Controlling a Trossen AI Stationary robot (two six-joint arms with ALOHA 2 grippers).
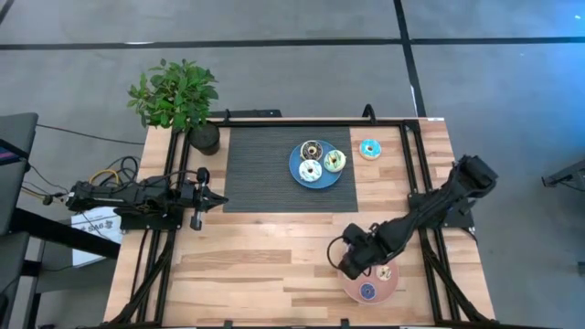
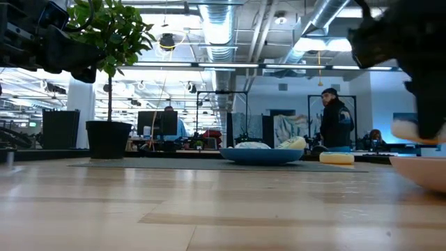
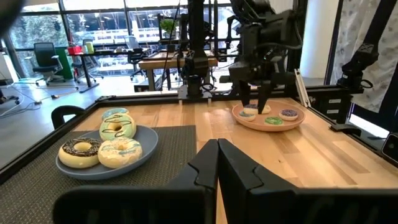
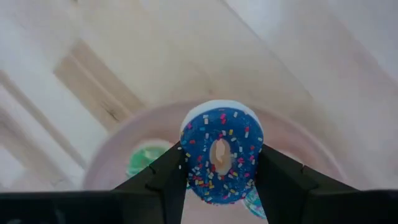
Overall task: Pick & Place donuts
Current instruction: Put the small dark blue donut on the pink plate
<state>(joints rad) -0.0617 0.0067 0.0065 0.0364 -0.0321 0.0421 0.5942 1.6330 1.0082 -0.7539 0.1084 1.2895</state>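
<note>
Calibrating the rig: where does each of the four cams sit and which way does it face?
High: overhead, straight down on the table; both arms, left gripper shut, parked by the mat.
Low: table height, looking level across to the blue plate; dark arm parts at the upper corners.
Left wrist: on the left arm, facing across the table to the pink plate; own gripper at bottom.
Right wrist: looking down at the pink plate; right gripper shut on the blue donut.
Shared: high and left wrist both show the right gripper over the pink plate.
</note>
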